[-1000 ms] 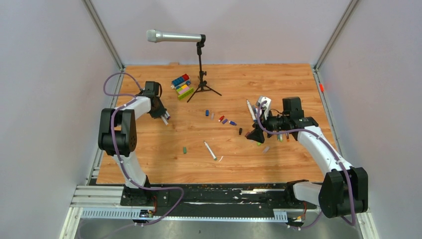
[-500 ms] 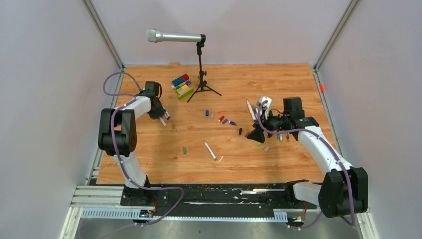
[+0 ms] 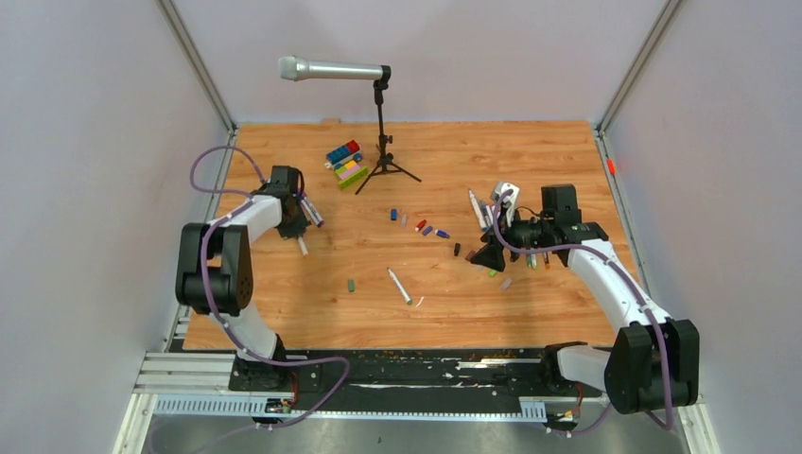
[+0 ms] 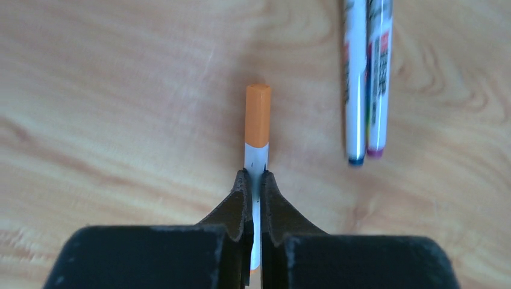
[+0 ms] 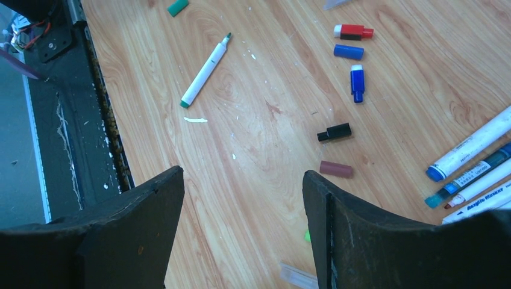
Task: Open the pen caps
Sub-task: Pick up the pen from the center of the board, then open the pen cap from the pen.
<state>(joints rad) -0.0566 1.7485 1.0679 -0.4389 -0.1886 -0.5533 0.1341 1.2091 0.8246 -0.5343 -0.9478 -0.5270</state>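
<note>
Up close, your left gripper [image 4: 254, 180] is clamped tight on the white barrel of a pen [image 4: 257, 158], and its orange cap [image 4: 258, 114] sits on the end pointing straight out past the fingertips. Just ahead and to the right of that grip, two more pens [image 4: 366, 78] lie side by side, their dark blue and purple ends toward the gripper. From overhead the grip is too small to make out. That view gives you instead the microphone [image 3: 333, 69] on its stand and the building blocks [image 3: 346, 163], both well beyond the left gripper.

Your right gripper [image 5: 243, 174] hangs with its jaws spread wide and nothing between them. Beyond its tips the wrist camera picks out loose caps that are mere specks from above: a brown cap [image 5: 336, 169] nearest, a black cap [image 5: 334, 132] just past it, then blue caps [image 5: 357, 81] and a red cap [image 5: 354, 31] farther out. Ahead to its left lies a green-tipped pen [image 5: 206, 70], uncapped, and several pens [image 5: 470, 147] fan out at its right.

Compared with a second ago, the left arm has drawn its elbow leftward and its jaws have closed on the pen, while the right arm has not moved
</note>
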